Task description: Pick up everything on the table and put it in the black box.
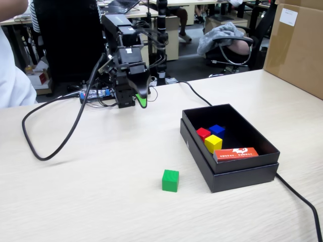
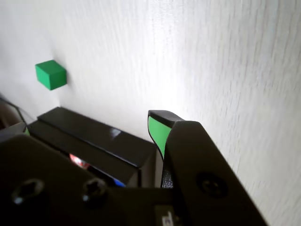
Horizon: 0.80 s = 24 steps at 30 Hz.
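Observation:
One green cube [image 1: 170, 180] sits alone on the light wood table [image 1: 101, 201], left of the black box [image 1: 237, 176]; the wrist view shows this green cube [image 2: 51, 74] beyond the black box [image 2: 94, 136]. Inside the box lie a red cube [image 1: 203, 133], a blue cube [image 1: 217, 129] and a yellow cube [image 1: 213, 143]. My gripper [image 1: 141, 101] hangs at the table's far side, well behind the green cube and apart from it. In the wrist view my gripper [image 2: 91, 129] is open and holds nothing. One green-padded finger [image 2: 157, 129] shows clearly.
A flat orange-red card [image 1: 236, 153] leans inside the box at its front. A black cable [image 1: 50, 146] loops over the table on the left; another cable [image 1: 303, 201] runs from behind the box to the front right. A brown carton [image 1: 298, 45] stands at the far right.

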Tool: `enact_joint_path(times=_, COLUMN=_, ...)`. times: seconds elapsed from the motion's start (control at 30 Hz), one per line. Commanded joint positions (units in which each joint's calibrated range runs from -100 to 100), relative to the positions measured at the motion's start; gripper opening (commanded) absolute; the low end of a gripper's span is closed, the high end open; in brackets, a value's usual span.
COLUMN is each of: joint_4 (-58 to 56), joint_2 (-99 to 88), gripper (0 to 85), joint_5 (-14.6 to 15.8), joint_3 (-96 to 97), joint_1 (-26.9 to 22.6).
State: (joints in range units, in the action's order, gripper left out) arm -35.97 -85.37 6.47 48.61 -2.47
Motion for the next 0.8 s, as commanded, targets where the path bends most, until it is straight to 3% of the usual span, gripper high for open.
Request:
enact_joint_path(times=0.0, joint_4=6.38, joint_2=-6.02, gripper=49.2, joint_5=-1.66, joint_3=-0.29, joint_1=0.44)
enact_joint_path(times=0.33, joint_4=4.73, joint_2=6.03, gripper=47.5, joint_5=-2.25, joint_3=-12.34, joint_1=1.76)
enact_joint_path(times=0.5, joint_4=-10.3, joint_2=30.7, gripper=47.5, joint_5=-0.49, joint_3=-39.72, joint_1=1.86)
enact_joint_path(times=0.77, joint_4=-23.95, joint_2=68.68, gripper=47.6, joint_5=3.22, joint_3=-75.63, joint_1=1.76)
